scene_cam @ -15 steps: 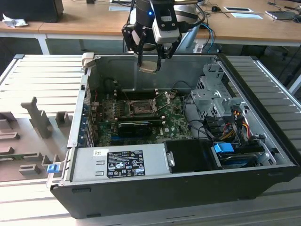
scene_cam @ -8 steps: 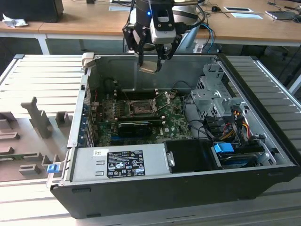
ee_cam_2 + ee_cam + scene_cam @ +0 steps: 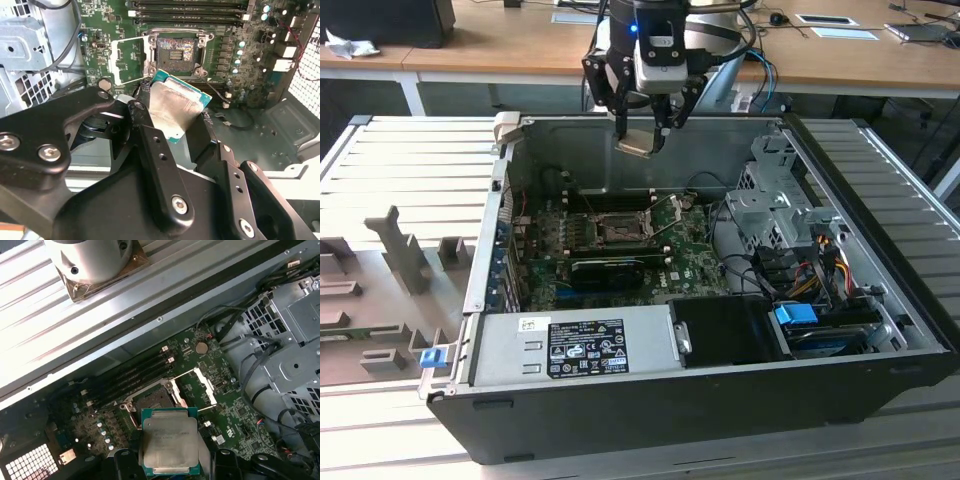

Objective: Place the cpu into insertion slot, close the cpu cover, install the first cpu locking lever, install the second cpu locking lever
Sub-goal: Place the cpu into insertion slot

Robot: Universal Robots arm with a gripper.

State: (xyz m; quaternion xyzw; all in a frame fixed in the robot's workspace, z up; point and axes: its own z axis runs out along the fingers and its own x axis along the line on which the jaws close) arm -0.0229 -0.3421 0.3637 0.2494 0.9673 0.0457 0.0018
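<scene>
Above the open computer case (image 3: 720,400) and motherboard (image 3: 695,270), the tool (image 3: 642,135) hangs clenched on the cpu (image 3: 634,146), well above the insertion slot (image 3: 618,230); cpu cover (image 3: 129,62) open. Risk: the slanted chip may seat skewed, bending contacts.

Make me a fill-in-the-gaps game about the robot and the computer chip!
1. The gripper is ____ on the cpu.
2. The insertion slot is ____, with no chip inside.
3. The cpu cover is flipped ____.
4. The motherboard is coloured ____.
Missing words: shut, empty, open, green.
</scene>
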